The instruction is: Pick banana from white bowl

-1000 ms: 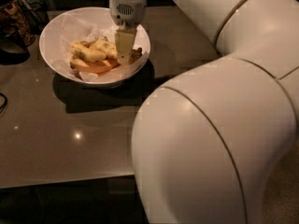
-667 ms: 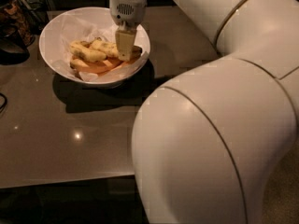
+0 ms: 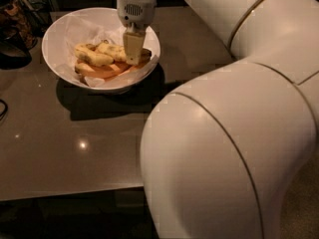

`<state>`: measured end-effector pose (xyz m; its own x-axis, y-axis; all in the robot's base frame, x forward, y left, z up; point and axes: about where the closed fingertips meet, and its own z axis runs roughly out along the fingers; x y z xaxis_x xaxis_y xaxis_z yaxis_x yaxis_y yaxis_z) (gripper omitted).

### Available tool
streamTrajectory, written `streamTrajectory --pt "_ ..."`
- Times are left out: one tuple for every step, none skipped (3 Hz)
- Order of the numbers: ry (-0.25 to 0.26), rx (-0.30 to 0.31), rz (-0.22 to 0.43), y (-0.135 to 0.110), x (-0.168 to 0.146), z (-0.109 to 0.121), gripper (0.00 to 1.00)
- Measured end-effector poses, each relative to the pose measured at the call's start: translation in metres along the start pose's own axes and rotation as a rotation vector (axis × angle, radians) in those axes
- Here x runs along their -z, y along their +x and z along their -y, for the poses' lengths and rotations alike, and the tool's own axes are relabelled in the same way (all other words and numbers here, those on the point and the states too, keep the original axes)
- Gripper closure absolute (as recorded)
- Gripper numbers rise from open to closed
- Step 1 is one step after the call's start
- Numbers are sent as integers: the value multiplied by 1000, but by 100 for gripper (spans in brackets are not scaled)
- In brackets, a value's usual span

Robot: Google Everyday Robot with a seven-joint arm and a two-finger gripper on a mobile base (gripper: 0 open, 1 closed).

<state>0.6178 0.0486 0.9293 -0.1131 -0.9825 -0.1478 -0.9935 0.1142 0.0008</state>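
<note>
The white bowl (image 3: 60,31) stands at the back left of the dark table, lined with crinkled white paper. In it lies the speckled yellow banana (image 3: 113,51), its dark tip pointing right. A shorter yellow banana (image 3: 91,57) lies to its left, and smooth orange curved pieces (image 3: 102,71) lie in front. My gripper (image 3: 133,51) reaches straight down from above into the right side of the bowl. It sits on the right end of the speckled banana and hides that part.
The dark glossy table (image 3: 70,143) runs from the bowl to the front edge. Dark objects (image 3: 15,29) stand at the far left beside the bowl. My large white arm (image 3: 234,133) fills the right half of the view.
</note>
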Motion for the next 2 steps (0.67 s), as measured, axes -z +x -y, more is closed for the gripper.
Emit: streamTrajectory --pt "61 -10 61 3 13 3 100" --pt "86 -15 125 11 24 1 100"
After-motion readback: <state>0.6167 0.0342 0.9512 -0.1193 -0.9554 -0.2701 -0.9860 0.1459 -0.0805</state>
